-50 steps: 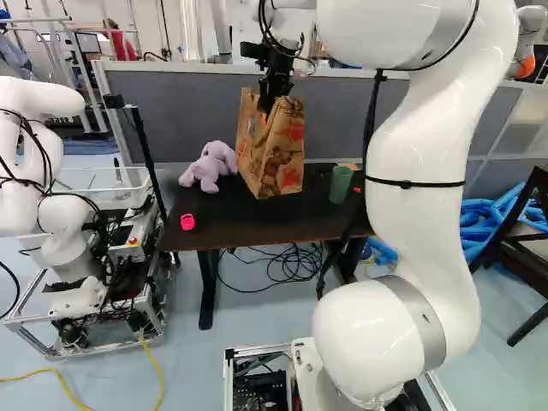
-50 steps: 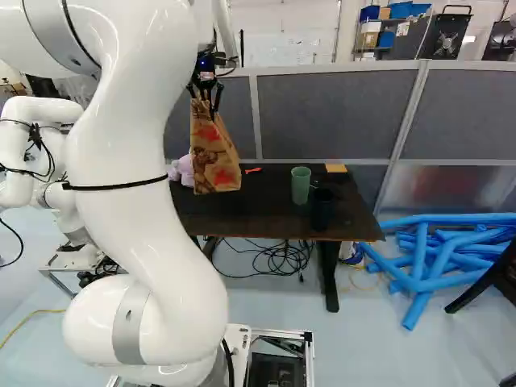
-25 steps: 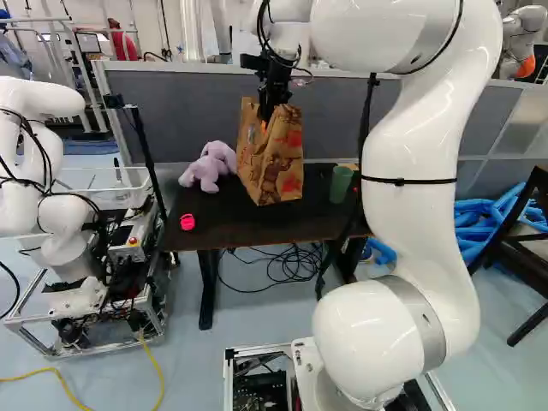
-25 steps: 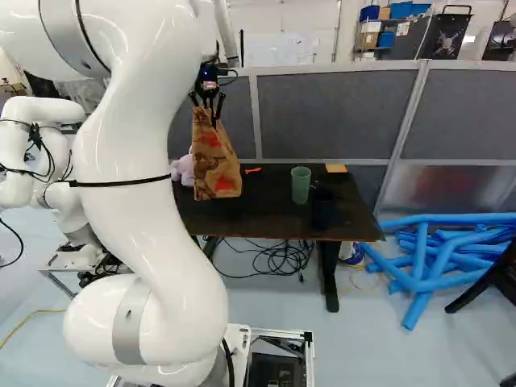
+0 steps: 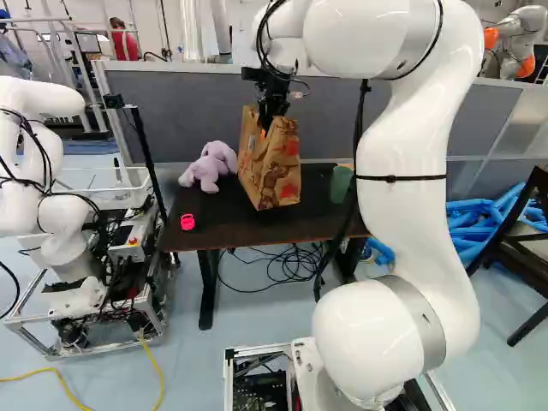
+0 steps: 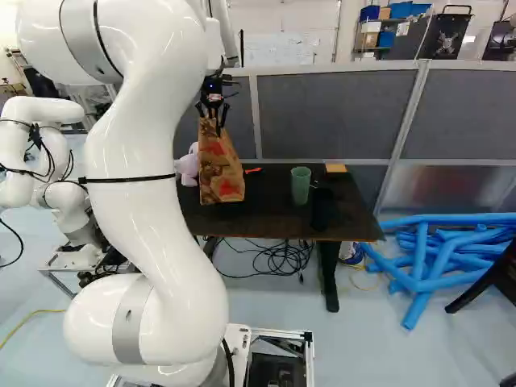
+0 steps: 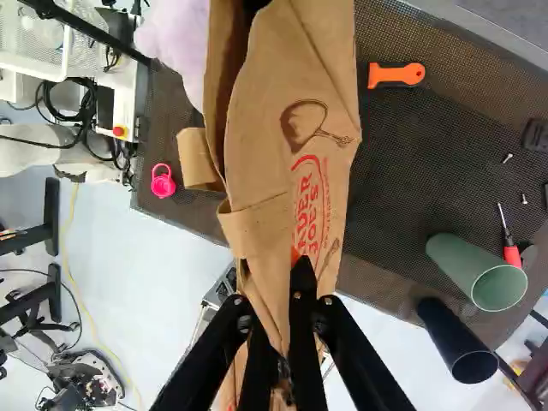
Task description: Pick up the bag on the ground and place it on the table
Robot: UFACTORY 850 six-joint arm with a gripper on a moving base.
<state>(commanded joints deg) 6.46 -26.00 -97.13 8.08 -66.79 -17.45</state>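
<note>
Bag [image 6: 221, 165] hung approx. upright, long axis near-vert., mouth up, pinched in gripper [image 6: 213, 119]. Pink item [image 5: 187, 223] showed in L base view, not R.

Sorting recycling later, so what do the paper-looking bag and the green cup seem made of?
The bag looks like matte brown paper, given its crisp creases and folds. The green cup looks smooth and evenly coloured, perhaps plastic, though coated metal is possible.
</note>
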